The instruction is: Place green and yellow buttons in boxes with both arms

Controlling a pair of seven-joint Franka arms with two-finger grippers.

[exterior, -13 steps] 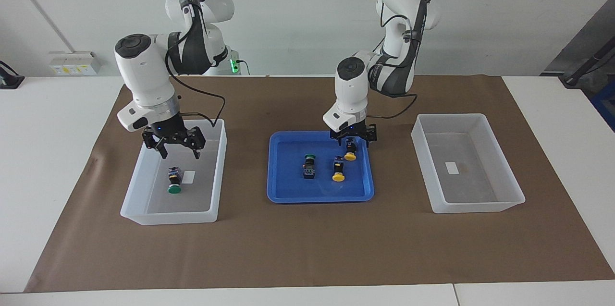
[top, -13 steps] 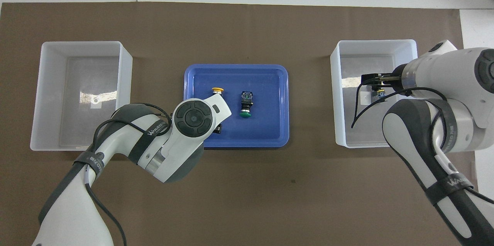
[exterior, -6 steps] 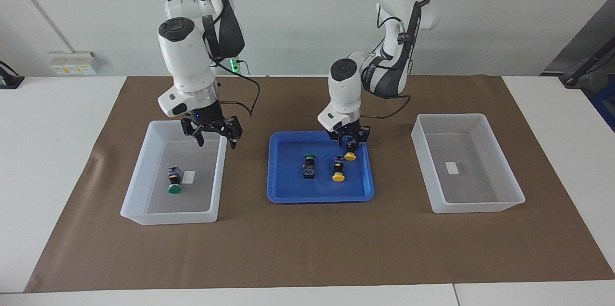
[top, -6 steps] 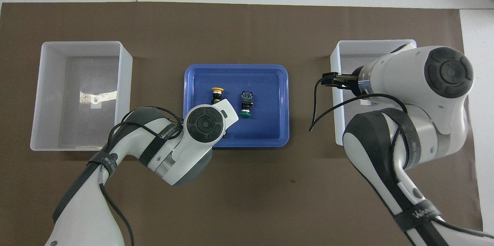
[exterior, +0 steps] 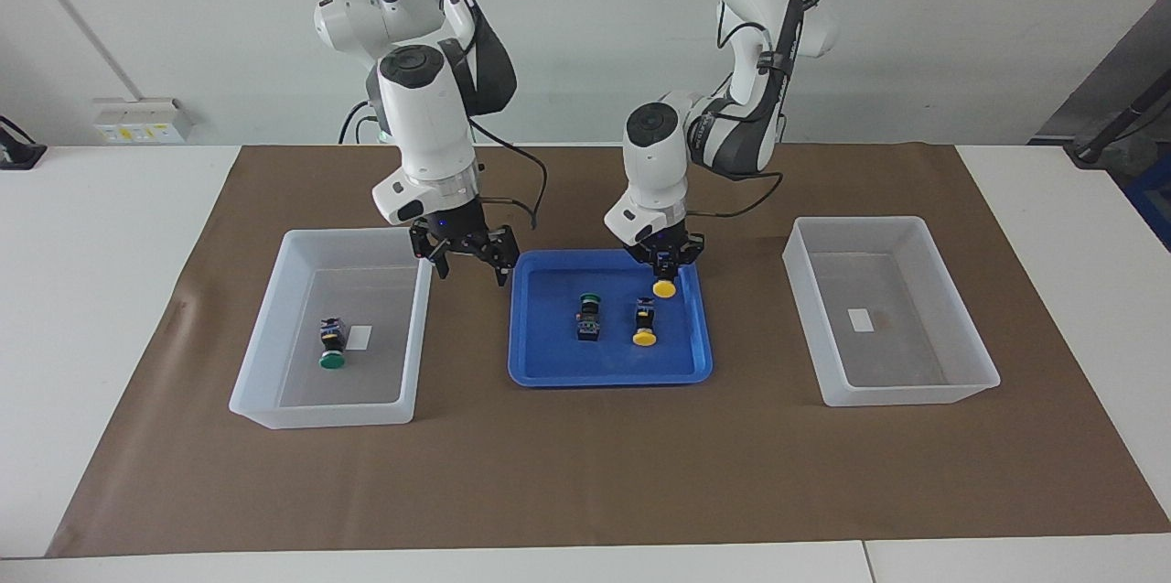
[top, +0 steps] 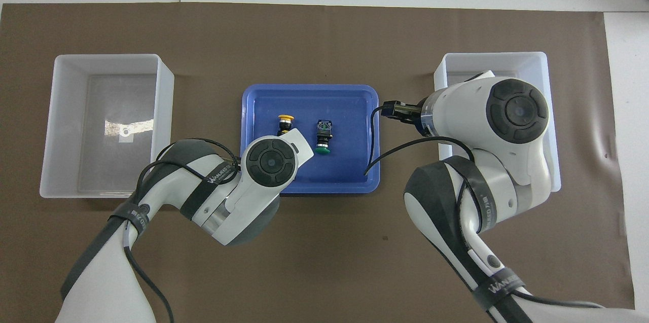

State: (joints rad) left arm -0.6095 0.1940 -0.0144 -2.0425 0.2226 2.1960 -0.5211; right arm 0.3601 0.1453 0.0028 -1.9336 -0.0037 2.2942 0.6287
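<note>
My left gripper [exterior: 666,270] is shut on the black body of a yellow button [exterior: 664,288], low over the part of the blue tray [exterior: 549,363] nearest the robots. A second yellow button [exterior: 645,327] and a green button [exterior: 586,313] lie in the tray; both show in the overhead view, yellow [top: 285,122] and green [top: 322,141]. Another green button [exterior: 331,347] lies in the box [exterior: 265,354] at the right arm's end. My right gripper [exterior: 472,274] is open and empty, up between that box and the tray. The other box [exterior: 915,231] holds only its label.
A brown mat [exterior: 585,473] covers the table under the tray and both boxes. In the overhead view my arms hide the held button and the green button in the box [top: 446,67]. A wall socket [exterior: 142,119] sits at the table's edge by the right arm.
My right gripper has moved from over its box toward the tray, leaving the green button there. My left gripper has shut on the yellow button.
</note>
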